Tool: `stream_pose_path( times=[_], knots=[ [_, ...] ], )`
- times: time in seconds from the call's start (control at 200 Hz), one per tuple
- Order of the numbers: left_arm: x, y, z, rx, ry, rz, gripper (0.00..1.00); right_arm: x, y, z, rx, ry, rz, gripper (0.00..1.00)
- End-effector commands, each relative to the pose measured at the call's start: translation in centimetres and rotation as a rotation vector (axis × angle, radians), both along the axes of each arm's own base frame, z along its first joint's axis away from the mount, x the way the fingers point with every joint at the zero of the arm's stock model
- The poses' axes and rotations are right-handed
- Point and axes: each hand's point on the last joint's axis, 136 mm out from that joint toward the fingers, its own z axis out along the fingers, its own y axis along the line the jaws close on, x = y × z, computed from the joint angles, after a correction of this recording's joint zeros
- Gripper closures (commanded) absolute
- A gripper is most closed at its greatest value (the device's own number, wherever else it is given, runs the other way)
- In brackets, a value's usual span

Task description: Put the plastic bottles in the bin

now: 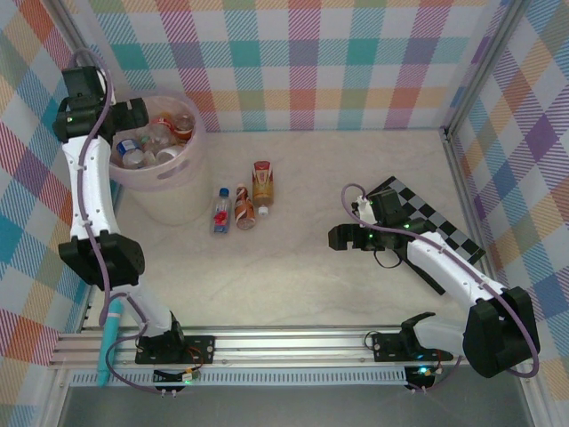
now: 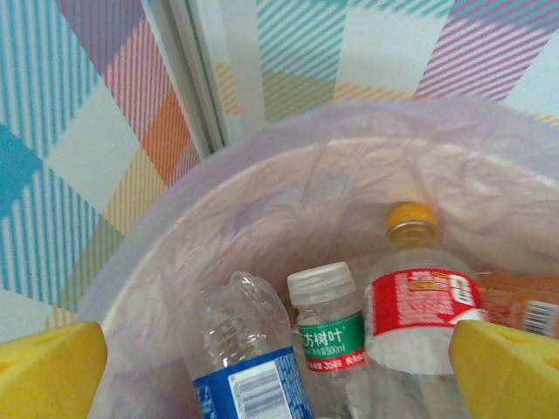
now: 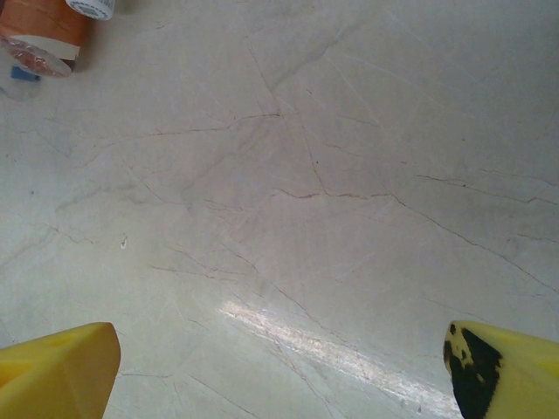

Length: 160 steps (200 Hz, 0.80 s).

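The pale pink bin stands at the far left of the table with several plastic bottles inside. My left gripper hangs open over it with nothing between its yellow pads. Below that gripper lie a blue-labelled bottle, a green-labelled one and a red-labelled one with a yellow cap, all against the bin wall. Three bottles lie on the table beside the bin: clear with a blue label, red-labelled and brown. My right gripper is open above bare table, right of them.
A black-and-white checkerboard lies at the right under the right arm. Plaid walls close the back and both sides. Below the right gripper is bare cracked-pattern tabletop, with a brown bottle's end at the top left.
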Motion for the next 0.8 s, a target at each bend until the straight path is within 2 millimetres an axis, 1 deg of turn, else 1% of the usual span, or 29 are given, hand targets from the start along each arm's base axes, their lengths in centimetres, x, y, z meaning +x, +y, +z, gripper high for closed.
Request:
stream_pose_path(
  times=[0.0,0.1,0.2,0.29,0.355,0.43,0.46,0.52,0.62,0.795],
  knots=[
    [-2.8,-1.6,4.4,-0.007,-0.101,-0.008,0.01,-0.1,0.5,0.2,0.026,0.000,0.008,0.05],
    [-4.7,-2.6,6.7,-0.022,-0.162,-0.003,0.04,-0.1,0.7,0.3,0.035,-0.001,0.011,0.05],
    [-6.8,-4.4,8.9,-0.046,-0.222,-0.023,0.06,0.0,0.8,0.5,0.043,-0.002,0.011,0.05],
    [-8.4,-7.1,10.1,-0.059,-0.261,-0.063,0.08,0.1,1.0,0.7,0.051,0.000,0.012,0.05],
    [-9.2,-9.3,10.3,-0.062,-0.265,-0.098,0.09,0.1,1.0,0.9,0.054,-0.002,0.010,0.05],
    [-9.8,-11.7,9.9,-0.056,-0.253,-0.129,0.10,0.1,1.1,1.1,0.058,-0.005,0.011,0.05],
    [-10.0,-12.9,9.6,-0.047,-0.243,-0.150,0.10,0.1,1.1,1.1,0.057,-0.005,0.011,0.05],
    [-10.3,-14.7,8.8,-0.023,-0.219,-0.167,0.10,0.0,1.0,1.2,0.057,-0.005,0.009,0.05],
    [-10.5,-17.6,7.2,-0.010,-0.186,-0.204,0.09,-0.1,0.9,1.2,0.054,-0.008,0.006,0.05],
    [-9.8,-23.4,3.0,-0.010,-0.126,-0.290,0.09,0.0,1.0,1.5,0.055,-0.006,0.009,0.05]
  ],
)
